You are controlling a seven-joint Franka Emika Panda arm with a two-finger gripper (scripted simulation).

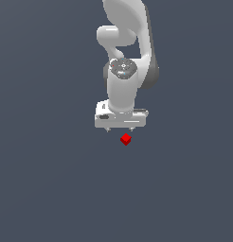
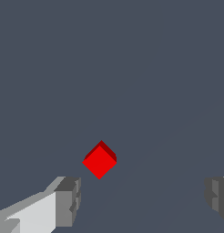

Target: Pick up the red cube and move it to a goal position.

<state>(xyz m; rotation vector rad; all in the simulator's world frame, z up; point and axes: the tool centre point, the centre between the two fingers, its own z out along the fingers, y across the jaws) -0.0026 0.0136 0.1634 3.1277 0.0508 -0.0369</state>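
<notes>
Looking down on your scene, you see a flat, matte slate-grey desk [image 1: 47,189] with no grain or markings. Your arm [image 1: 123,71] is smooth, glossy white with rounded, bulbous links and darker grey joint bands, ending in a boxy white hand [image 1: 119,129] whose two short finger stubs point down.

The red cube [image 1: 125,139] is tiny, plain and bright red, with crisp edges and darker shaded sides; it is far smaller than the hand. In the exterior view it lies on the desk just below the hand, nearer the finger on that view's right, and not touching either.

In the wrist view the red cube [image 2: 99,161] sits turned corner-on, like a diamond. The blocky grey fingertips [image 2: 67,200] stand wide apart, so your hand is released and grips nothing. The cube lies beyond the gap, close to one fingertip and clear of it.
</notes>
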